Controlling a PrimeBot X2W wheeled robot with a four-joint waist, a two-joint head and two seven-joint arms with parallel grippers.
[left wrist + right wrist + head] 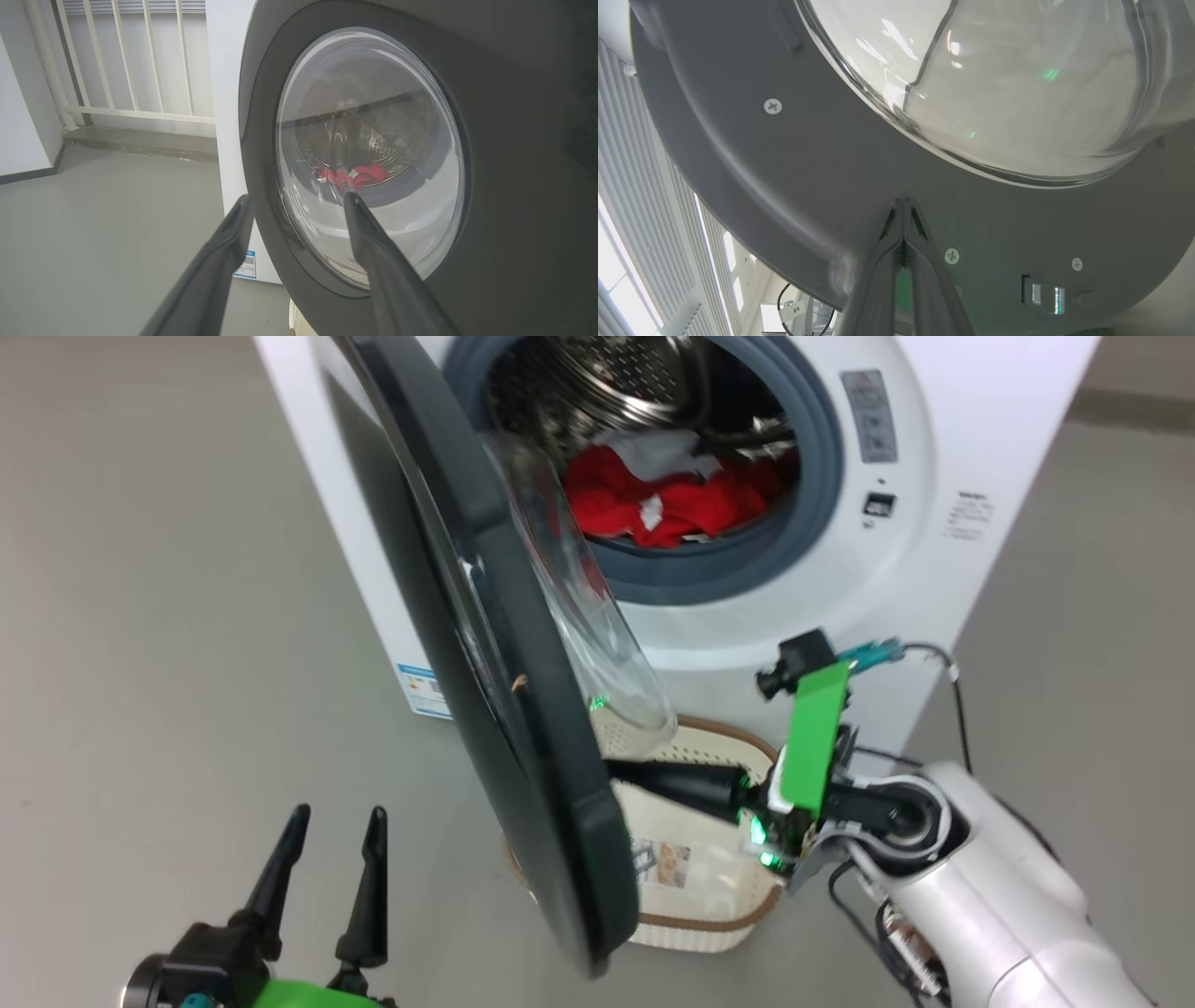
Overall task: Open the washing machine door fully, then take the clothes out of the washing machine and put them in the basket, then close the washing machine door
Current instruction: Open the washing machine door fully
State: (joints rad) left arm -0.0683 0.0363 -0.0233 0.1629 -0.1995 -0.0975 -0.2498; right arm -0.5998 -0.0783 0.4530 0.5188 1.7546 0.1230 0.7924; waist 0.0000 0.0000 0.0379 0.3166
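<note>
You have one washing machine (943, 420) on the grey floor (140, 616). Its single door (485, 644) stands part-way open, edge-on to the head camera. The drum holds one heap of clothes (672, 504): red cloth with a pale grey piece on top. You cannot count the garments.

One basket (709, 919) sits on the floor just in front of the machine, under the door's lower edge. The door hides its left part, and only a paper label shows inside it.

Your right gripper (903, 205) reaches across above the basket. Its jaws are clenched together on nothing, the tips at the door's grey inner face just below the glass bowl. Three screws (773, 106) and one metal latch (1043, 298) show on that face.

Your left gripper (338, 814) hangs on the door's outer side, apart from it, with its jaws released and spread. The door stands between it and the clothes, which show red through the glass in the left wrist view.

One blue-edged sticker (425, 691) is on the machine's side, low down. A white railing (131, 60) runs behind.
</note>
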